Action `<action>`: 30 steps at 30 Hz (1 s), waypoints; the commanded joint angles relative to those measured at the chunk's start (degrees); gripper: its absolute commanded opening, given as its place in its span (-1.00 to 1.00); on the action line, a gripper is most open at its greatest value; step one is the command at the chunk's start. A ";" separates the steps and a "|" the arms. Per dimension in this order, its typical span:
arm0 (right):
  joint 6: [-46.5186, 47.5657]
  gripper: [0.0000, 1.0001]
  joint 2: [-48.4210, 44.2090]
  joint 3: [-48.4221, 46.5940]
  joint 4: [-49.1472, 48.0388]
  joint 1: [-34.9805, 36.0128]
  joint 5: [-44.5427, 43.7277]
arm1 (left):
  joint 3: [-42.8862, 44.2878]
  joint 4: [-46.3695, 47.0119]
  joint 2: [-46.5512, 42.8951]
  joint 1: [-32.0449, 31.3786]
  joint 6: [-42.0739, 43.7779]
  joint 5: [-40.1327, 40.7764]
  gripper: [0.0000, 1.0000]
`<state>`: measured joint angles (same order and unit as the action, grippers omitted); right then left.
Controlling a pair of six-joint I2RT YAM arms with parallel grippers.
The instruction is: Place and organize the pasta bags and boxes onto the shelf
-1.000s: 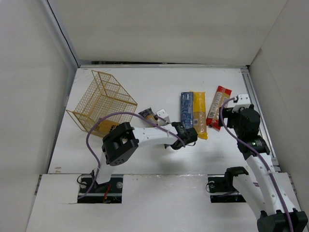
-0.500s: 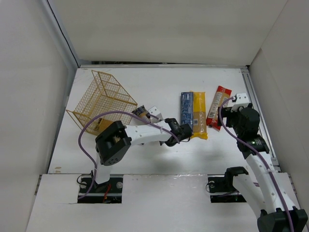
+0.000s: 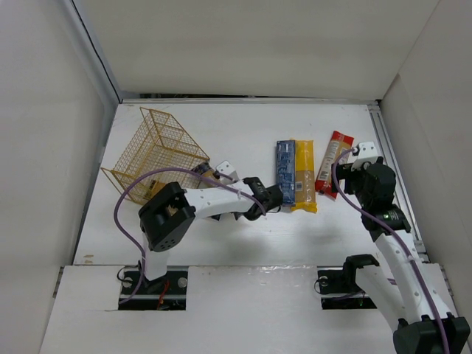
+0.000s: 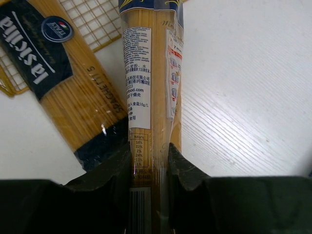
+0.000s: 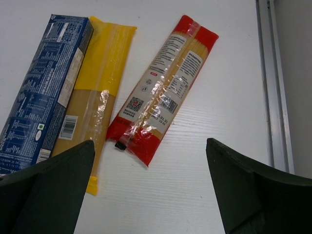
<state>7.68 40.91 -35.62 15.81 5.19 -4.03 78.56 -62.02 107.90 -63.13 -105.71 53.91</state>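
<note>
Your left gripper (image 4: pixel 150 163) clamps one end of the clear spaghetti pack (image 4: pixel 148 73); its long axis runs away toward the shelf (image 4: pixel 95 22).

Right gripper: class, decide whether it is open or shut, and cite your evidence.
Open. In the right wrist view the right gripper has its fingers wide apart, holding nothing; the red-and-clear bag lies untouched ahead.

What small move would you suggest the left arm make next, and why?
Probably slide the gripped pack forward into the rack. The left gripper is shut on its near end, its far end is just at the mesh, and a dark-labelled pack lies beside it, partly over the mesh.
</note>
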 commanded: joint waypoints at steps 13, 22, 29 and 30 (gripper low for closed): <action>0.67 1.00 1.55 -0.16 -4.56 -0.36 1.22 | -6.14 -3.11 -5.95 7.50 -32.18 17.02 -1.00; 0.67 1.00 1.55 -0.16 -4.56 -0.36 0.69 | -5.36 -3.11 -1.03 10.83 -35.80 16.49 -1.00; 1.19 1.00 2.07 -0.68 -4.56 -0.36 0.17 | -5.26 -3.11 0.82 14.52 -40.62 13.24 -1.00; 1.19 1.00 2.07 -0.68 -4.56 -0.36 0.17 | -4.74 -3.11 1.61 14.53 -41.15 13.24 -1.00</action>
<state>8.29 42.89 -35.62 14.90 5.19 -3.20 72.23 -61.63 108.68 -49.98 -105.91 55.27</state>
